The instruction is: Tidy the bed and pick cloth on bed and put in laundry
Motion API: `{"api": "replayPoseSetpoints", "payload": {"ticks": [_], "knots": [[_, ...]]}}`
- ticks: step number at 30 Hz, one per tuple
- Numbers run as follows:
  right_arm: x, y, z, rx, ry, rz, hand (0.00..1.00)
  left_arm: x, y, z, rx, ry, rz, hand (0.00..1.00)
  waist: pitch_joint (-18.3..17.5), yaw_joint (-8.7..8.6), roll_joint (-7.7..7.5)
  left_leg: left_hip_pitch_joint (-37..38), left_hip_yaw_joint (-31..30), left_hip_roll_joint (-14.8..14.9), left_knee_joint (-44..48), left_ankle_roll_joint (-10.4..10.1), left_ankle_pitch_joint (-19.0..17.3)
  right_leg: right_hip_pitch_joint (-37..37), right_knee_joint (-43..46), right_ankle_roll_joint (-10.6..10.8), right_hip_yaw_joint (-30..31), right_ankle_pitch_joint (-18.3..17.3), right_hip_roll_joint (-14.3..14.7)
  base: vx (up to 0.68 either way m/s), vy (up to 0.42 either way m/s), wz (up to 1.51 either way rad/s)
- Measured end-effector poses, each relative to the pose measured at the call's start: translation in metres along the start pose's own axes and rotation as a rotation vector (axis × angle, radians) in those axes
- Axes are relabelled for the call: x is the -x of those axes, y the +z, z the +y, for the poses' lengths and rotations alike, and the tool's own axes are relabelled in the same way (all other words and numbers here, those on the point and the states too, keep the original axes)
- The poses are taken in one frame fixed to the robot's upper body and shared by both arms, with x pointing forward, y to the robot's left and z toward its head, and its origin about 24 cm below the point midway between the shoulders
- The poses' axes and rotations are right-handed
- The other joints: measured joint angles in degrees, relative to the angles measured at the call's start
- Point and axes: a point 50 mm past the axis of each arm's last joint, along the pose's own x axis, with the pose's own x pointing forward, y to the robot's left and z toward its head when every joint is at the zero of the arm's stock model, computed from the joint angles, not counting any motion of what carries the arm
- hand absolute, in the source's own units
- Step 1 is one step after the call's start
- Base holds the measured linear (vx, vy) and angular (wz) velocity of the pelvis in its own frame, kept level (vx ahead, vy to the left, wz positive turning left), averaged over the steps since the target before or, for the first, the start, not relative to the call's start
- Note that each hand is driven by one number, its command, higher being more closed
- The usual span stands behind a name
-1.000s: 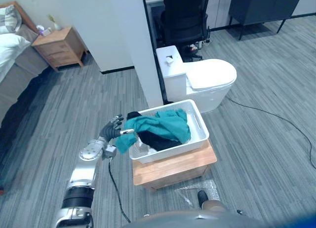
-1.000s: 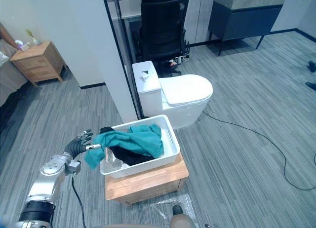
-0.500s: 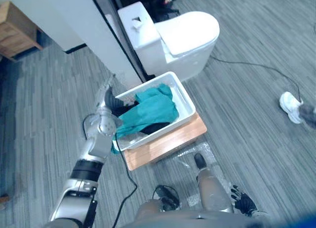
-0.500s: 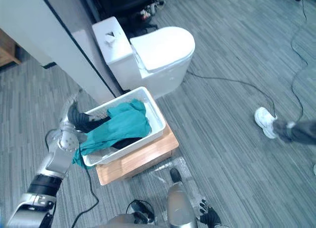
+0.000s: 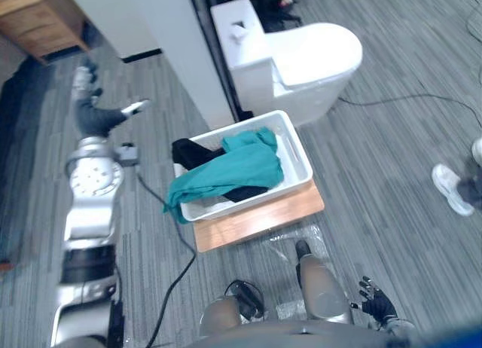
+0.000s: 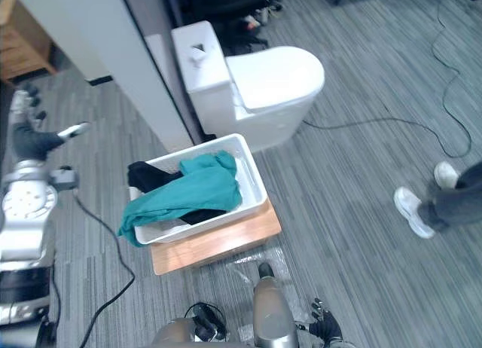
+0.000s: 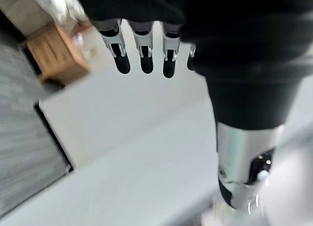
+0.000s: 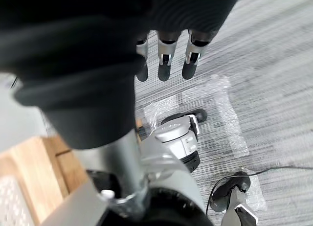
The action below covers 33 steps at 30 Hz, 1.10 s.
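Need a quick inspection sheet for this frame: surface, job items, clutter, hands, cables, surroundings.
Surface: grey carpet floor; low wooden stand carrying the white basket.
Job's things: teal cloth lies in the basket, one end hanging over its rim; black cloth under it.
Clutter: clear plastic sheet on the floor by the stand.
Hands: left hand raised left of the basket, fingers straight, empty; right hand low, fingers straight, empty.
Cables: thin dark cable on the floor by the toilet.
Surroundings: white toilet behind the basket; wooden nightstand far left; a person's shoe at right.

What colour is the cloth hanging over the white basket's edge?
The cloth is teal; the left eye view shows it best.
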Motion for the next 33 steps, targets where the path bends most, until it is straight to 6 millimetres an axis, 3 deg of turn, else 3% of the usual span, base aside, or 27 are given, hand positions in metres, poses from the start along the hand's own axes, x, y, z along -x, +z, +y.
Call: {"api": "replayPoseSetpoints", "payload": {"ticks": [3, 7, 10, 12, 15, 18, 20, 23, 26, 29, 33], "knots": [[0.005, -0.013, -0.001, -0.009, -0.021, 0.062, 0.00, 0.029, -0.036, 0.019, 0.068, 0.034, 0.173, 0.00, -2.35, 2.15, -0.32, -0.02, -2.33, -0.14, 0.46, 0.06, -0.45, 1.76, 0.25, -0.01, -2.44, -1.27, -1.01, 0.08, 0.003, 0.46], [0.010, -0.031, 0.006, -0.033, -0.023, 0.133, 0.00, 0.073, -0.075, 0.027, 0.171, 0.084, 0.366, 0.00, -5.15, 4.07, -1.72, 0.00, -4.89, -0.20, 0.37, 0.00, -0.52, 3.79, -0.78, -0.08, -4.81, -1.95, -1.57, 0.08, -0.003, 0.38], [0.011, -0.041, 0.010, -0.030, -0.025, 0.176, 0.00, 0.118, -0.112, 0.019, 0.256, 0.140, 0.570, 0.00, -6.59, 4.99, -2.22, 0.85, -6.21, -0.32, -0.05, -0.09, -0.56, 6.11, -2.08, -0.01, -6.26, -2.06, -1.79, 0.05, -0.006, 0.24], [0.012, -0.051, 0.015, -0.020, -0.010, 0.220, 0.00, 0.160, -0.144, 0.010, 0.284, 0.193, 0.769, 0.00, -8.30, 5.38, -2.18, 1.97, -6.85, -0.47, -0.86, -0.22, -0.59, 7.95, -3.36, 0.06, -7.05, -2.04, -1.83, 0.05, 0.016, 0.15], [0.014, -0.061, 0.019, -0.015, -0.006, 0.261, 0.00, 0.207, -0.173, -0.002, 0.286, 0.209, 0.980, 0.00, -10.15, 5.51, -1.84, 3.38, -8.04, -0.67, -1.87, -0.49, -0.47, 10.75, -5.45, 0.37, -8.74, -1.84, -2.02, 0.04, 0.009, 0.21], [0.016, -0.067, 0.021, -0.015, -0.002, 0.284, 0.00, 0.246, -0.191, -0.005, 0.230, 0.214, 1.133, 0.00, -11.84, 5.80, -1.42, 4.61, -8.27, -1.09, -3.90, -0.71, 0.29, 12.21, -7.26, 0.61, -9.19, -1.42, -1.98, 0.03, 0.008, 0.11], [0.016, -0.069, 0.021, -0.035, -0.004, 0.283, 0.00, 0.286, -0.206, -0.010, 0.195, 0.214, 1.276, 0.00, -12.53, 6.55, -1.49, 6.61, -8.14, -1.29, -6.31, -1.09, 1.21, 13.91, -9.58, 0.62, -9.65, -0.67, -1.55, 0.04, -0.010, 0.02], [0.018, -0.074, 0.021, -0.044, -0.007, 0.295, 0.00, 0.330, -0.213, -0.016, 0.197, 0.213, 1.417, 0.00, -12.89, 7.02, -1.82, 8.68, -7.97, -1.61, -9.39, -1.47, 2.47, 15.89, -11.92, 0.63, -9.96, -0.03, -1.02, 0.04, -0.007, 0.02], [0.019, -0.078, 0.020, -0.049, -0.014, 0.311, 0.00, 0.357, -0.214, -0.021, 0.150, 0.186, 1.492, 0.00, -12.91, 7.25, -1.72, 10.34, -7.97, -2.12, -12.29, -1.78, 3.70, 17.25, -13.62, 0.63, -10.08, 0.39, -0.71, 0.05, -0.003, 0.05], [0.020, -0.083, 0.017, -0.055, -0.019, 0.330, 0.00, 0.361, -0.215, -0.019, 0.028, 0.093, 1.477, 0.00, -13.15, 7.87, -1.45, 11.21, -7.90, -2.35, -14.49, -2.11, 4.74, 18.00, -15.38, 0.58, -10.08, 1.10, -0.15, 0.07, 0.002, -0.02], [0.017, -0.084, 0.013, -0.074, -0.035, 0.358, 0.00, 0.363, -0.221, -0.024, 0.020, 0.055, 1.529, 0.00, -13.06, 7.93, -0.90, 13.16, -7.97, -2.77, -16.85, -2.54, 5.58, 19.78, -17.42, 0.62, -10.09, 1.56, 0.49, 0.07, 0.006, -0.03]]}}
